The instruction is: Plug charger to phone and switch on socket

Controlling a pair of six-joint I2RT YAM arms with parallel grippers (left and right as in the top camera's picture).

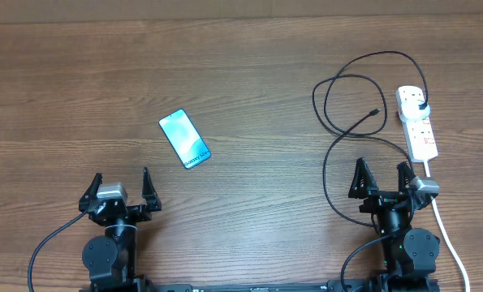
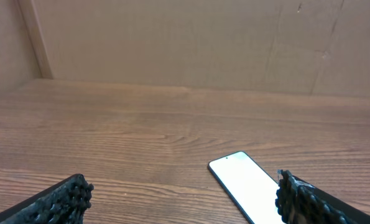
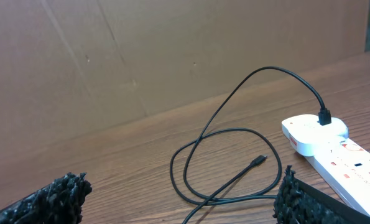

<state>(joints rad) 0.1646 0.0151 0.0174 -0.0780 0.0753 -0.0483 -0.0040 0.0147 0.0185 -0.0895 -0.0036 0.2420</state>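
Note:
The phone (image 1: 185, 139), its light blue screen facing up, lies flat on the table left of centre. It also shows in the left wrist view as the phone (image 2: 247, 186), just inside the right finger. My left gripper (image 1: 119, 180) (image 2: 185, 199) stands open a short way in front of it, holding nothing. The charger (image 1: 338, 105) loops in black across the right side, its connector tip (image 1: 375, 111) (image 3: 258, 161) lying loose on the wood. Its black plug (image 1: 420, 105) (image 3: 324, 116) sits in the white socket (image 1: 418, 123) (image 3: 334, 149). My right gripper (image 1: 381, 170) (image 3: 181, 196) is open and empty, near the cable loops.
A thick white cord (image 1: 448, 235) runs from the socket toward the front edge, past the right arm's base. A brown cardboard wall (image 2: 185, 43) stands behind the wooden table (image 1: 249, 73).

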